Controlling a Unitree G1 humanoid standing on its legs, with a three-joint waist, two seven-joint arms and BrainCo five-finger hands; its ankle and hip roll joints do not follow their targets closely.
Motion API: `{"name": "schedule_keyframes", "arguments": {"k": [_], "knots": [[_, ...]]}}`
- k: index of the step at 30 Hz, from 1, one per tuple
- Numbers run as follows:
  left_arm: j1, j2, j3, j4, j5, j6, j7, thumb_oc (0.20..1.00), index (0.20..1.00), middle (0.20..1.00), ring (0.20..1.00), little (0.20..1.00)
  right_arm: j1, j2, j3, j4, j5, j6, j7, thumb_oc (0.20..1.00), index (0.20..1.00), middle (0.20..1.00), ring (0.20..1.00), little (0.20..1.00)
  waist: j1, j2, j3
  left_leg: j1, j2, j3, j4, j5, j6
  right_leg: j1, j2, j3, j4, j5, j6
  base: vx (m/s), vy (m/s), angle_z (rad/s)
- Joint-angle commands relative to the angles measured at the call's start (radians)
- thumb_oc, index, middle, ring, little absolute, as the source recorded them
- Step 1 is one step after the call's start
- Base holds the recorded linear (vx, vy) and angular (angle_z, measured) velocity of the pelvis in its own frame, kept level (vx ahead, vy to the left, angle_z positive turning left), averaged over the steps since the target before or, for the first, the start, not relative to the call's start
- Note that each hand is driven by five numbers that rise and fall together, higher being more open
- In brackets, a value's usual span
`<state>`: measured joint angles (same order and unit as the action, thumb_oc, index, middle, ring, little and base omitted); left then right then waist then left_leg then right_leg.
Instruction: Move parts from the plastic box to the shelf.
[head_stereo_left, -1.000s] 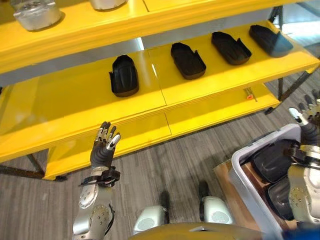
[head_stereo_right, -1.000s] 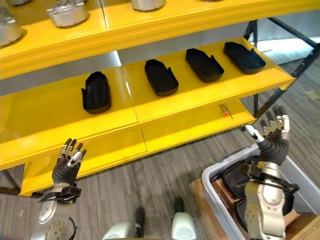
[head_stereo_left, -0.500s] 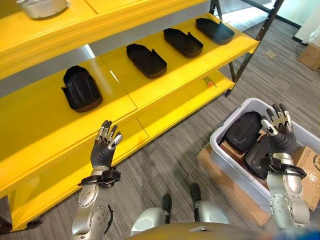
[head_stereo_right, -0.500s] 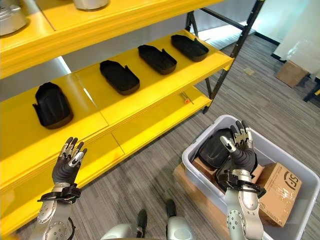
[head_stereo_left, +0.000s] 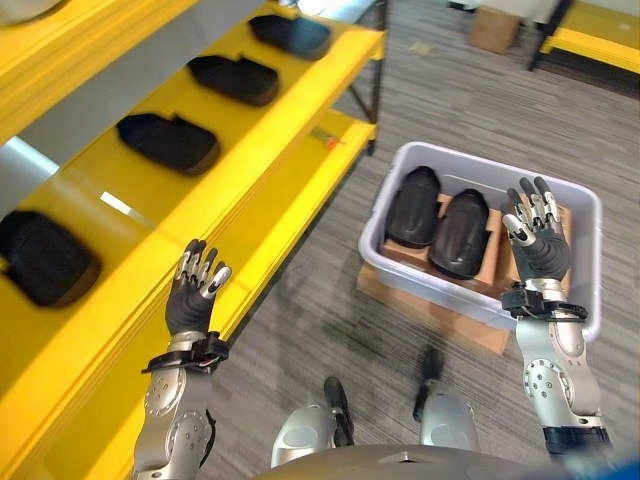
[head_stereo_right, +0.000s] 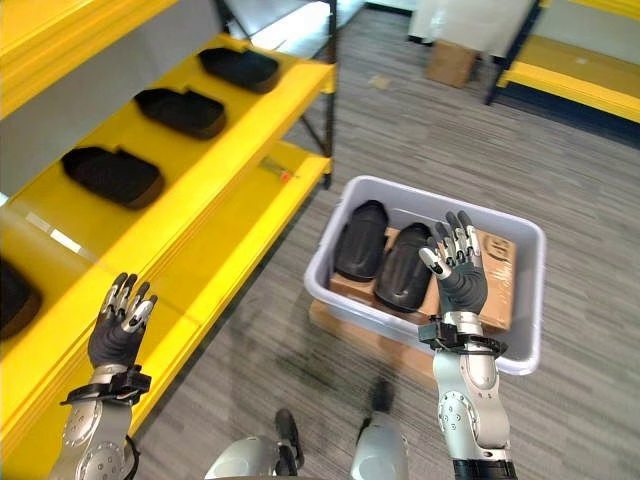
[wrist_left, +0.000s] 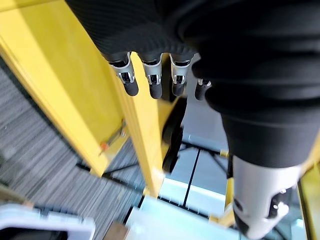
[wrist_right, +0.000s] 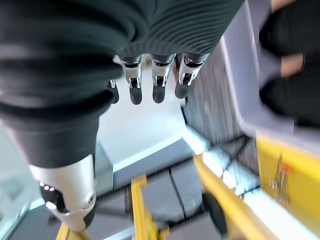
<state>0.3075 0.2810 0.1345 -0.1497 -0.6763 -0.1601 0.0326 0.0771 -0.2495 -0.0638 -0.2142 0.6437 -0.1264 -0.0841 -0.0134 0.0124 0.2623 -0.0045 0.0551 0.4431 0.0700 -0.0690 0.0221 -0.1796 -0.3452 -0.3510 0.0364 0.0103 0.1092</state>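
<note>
While both hands are raised with nothing in them, the plastic box (head_stereo_right: 520, 300) stands on the floor (head_stereo_right: 420, 130) at the robot's right, on a flat piece of cardboard (head_stereo_left: 420, 305). Two black parts (head_stereo_right: 360, 238) (head_stereo_right: 402, 266) lie side by side in the end of the box nearer the shelf (head_stereo_left: 250, 190), on a brown carton, and another brown carton (head_stereo_right: 495, 265) fills the other end. The right hand (head_stereo_right: 458, 268) is held up over the near rim of the box, fingers straight and spread apart, touching nothing. The left hand (head_stereo_left: 193, 292) is lifted in front of the front edge of the shelf, also with its fingers straight and a little apart, and it holds nothing.

On the yellow shelf board four black parts (head_stereo_left: 42, 258) (head_stereo_left: 168, 142) (head_stereo_left: 235, 78) (head_stereo_left: 290, 35) lie in one row along its length, each apart from the next, and bare yellow board shows between them and along the front edge. A lower yellow board (head_stereo_right: 250, 215) sticks out further toward the floor, and a small tool with an orange tip (head_stereo_right: 277, 170) lies near its far corner. Between the shelf's front edge and the box there is an open strip of grey floor.
</note>
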Motion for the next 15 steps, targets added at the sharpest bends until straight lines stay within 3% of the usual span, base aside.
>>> {"name": "schedule_keyframes", "arguments": {"k": [1,3,7,9,10,11,12,13,14,15], "knots": [[0.025,0.008,0.031,-0.118,0.038,-0.04,-0.013,1.0,1.0,1.0,1.0,1.0,-0.022,-0.037,-0.033,-0.069,-0.017,-0.021,0.013,1.0,1.0,1.0,1.0,1.0,0.002,0.017,0.006,0.003,-0.003,-0.167,0.017,-0.057,-0.019,-0.019,0.008,-0.041,-0.022,0.115,0.069,0.11,-0.191,-0.12],[0.005,-0.004,0.007,-0.115,0.044,-0.043,-0.013,1.0,1.0,1.0,1.0,1.0,-0.006,-0.049,-0.061,-0.083,-0.024,-0.027,0.008,1.0,1.0,1.0,1.0,1.0,-0.022,0.01,-0.009,0.022,0.034,-0.181,0.019,-0.06,-0.043,-0.024,0.026,-0.017,0.032,0.095,0.059,0.27,-0.361,0.07],[-0.025,-0.015,-0.028,-0.104,0.042,-0.044,-0.013,1.0,1.0,1.0,1.0,1.0,0.008,-0.061,-0.088,-0.084,-0.017,-0.042,-0.005,1.0,1.0,1.0,1.0,1.0,-0.056,0.02,-0.015,0.038,0.085,-0.185,0.041,-0.065,-0.073,-0.007,0.041,-0.032,0.078,0.05,0.043,0.18,-0.219,-0.09],[-0.058,-0.014,-0.059,-0.094,0.031,-0.043,-0.01,1.0,1.0,1.0,1.0,1.0,0.014,-0.064,-0.109,-0.073,0.0,-0.063,-0.026,1.0,1.0,1.0,1.0,1.0,-0.089,0.035,-0.019,0.032,0.133,-0.181,0.083,-0.027,-0.103,-0.004,0.068,-0.033,0.094,0.002,0.011,0.2,-0.275,0.05],[-0.059,-0.015,-0.06,-0.093,0.031,-0.043,-0.01,1.0,1.0,1.0,1.0,1.0,0.014,-0.065,-0.109,-0.073,0.001,-0.063,-0.026,1.0,1.0,1.0,1.0,1.0,-0.09,0.037,-0.019,0.029,0.137,-0.183,0.087,-0.027,-0.106,-0.005,0.071,-0.035,0.094,0.0,0.009,0.09,-0.162,0.11],[-0.06,-0.014,-0.061,-0.093,0.03,-0.044,-0.012,1.0,1.0,1.0,1.0,1.0,0.016,-0.072,-0.113,-0.073,0.001,-0.065,-0.031,1.0,1.0,1.0,1.0,1.0,-0.098,0.042,-0.016,0.014,0.153,-0.187,0.127,-0.002,-0.115,0.002,0.087,-0.033,0.089,-0.019,-0.008,0.11,-0.238,0.04],[-0.064,-0.014,-0.068,-0.092,0.027,-0.046,-0.011,1.0,1.0,1.0,1.0,1.0,0.014,-0.079,-0.111,-0.066,0.014,-0.072,-0.038,1.0,1.0,1.0,1.0,1.0,-0.1,0.047,-0.006,-0.029,0.181,-0.208,0.25,0.089,-0.133,0.02,0.127,-0.019,0.081,-0.055,-0.048,0.16,-0.308,-0.04],[-0.065,-0.014,-0.068,-0.094,0.029,-0.051,-0.006,1.0,1.0,1.0,1.0,1.0,0.011,-0.085,-0.108,-0.066,0.016,-0.076,-0.036,1.0,1.0,1.0,1.0,1.0,-0.091,0.044,0.006,-0.06,0.174,-0.246,0.326,0.122,-0.137,0.032,0.148,-0.008,0.076,-0.073,-0.071,0.13,-0.253,-0.07],[-0.065,-0.014,-0.068,-0.094,0.029,-0.051,-0.006,1.0,1.0,1.0,1.0,1.0,0.01,-0.084,-0.109,-0.065,0.016,-0.076,-0.036,1.0,1.0,1.0,1.0,1.0,-0.092,0.045,0.007,-0.065,0.178,-0.25,0.334,0.121,-0.14,0.031,0.15,-0.01,0.076,-0.075,-0.074,0.13,-0.212,-0.27],[-0.063,-0.013,-0.068,-0.102,0.028,-0.054,-0.002,1.0,1.0,1.0,1.0,1.0,0.009,-0.098,-0.108,-0.066,0.024,-0.076,-0.035,1.0,1.0,1.0,1.0,1.0,-0.082,0.034,0.025,-0.126,0.13,-0.302,0.463,0.125,-0.139,0.051,0.166,0.01,0.066,-0.093,-0.1,0.08,-0.132,-0.37]]}}
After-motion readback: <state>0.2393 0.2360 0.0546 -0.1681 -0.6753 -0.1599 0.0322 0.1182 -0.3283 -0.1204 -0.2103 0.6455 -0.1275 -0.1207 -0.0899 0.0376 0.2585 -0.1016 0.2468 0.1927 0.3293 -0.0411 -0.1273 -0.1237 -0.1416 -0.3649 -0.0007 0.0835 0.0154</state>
